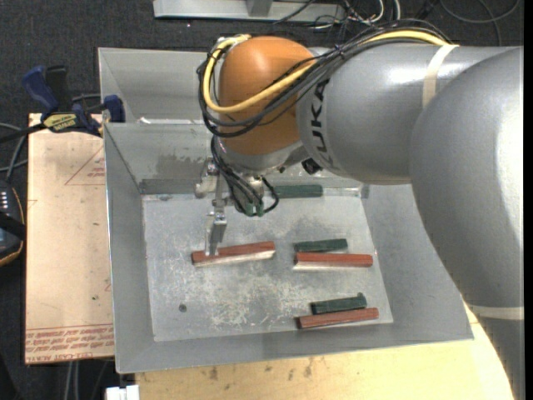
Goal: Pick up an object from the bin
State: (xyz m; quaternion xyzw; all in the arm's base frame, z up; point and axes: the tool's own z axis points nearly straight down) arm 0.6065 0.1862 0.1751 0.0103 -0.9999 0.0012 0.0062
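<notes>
My gripper point(216, 242) hangs under the orange wrist cover in the left middle of the bin. Its lower end comes down on the left part of a red-brown flat bar point(241, 253) with a pale edge, which lies crosswise on the bin floor. I cannot tell whether it touches the bar or stops just above it. To the right of that bar lie a short dark green bar point(321, 246) and, right below it, a red bar point(334, 260).
Near the front right lie another dark green bar point(338, 304) and a red bar point(337, 317), side by side. A further dark green bar point(296, 191) rests against the back wall. The arm covers the bin's right side.
</notes>
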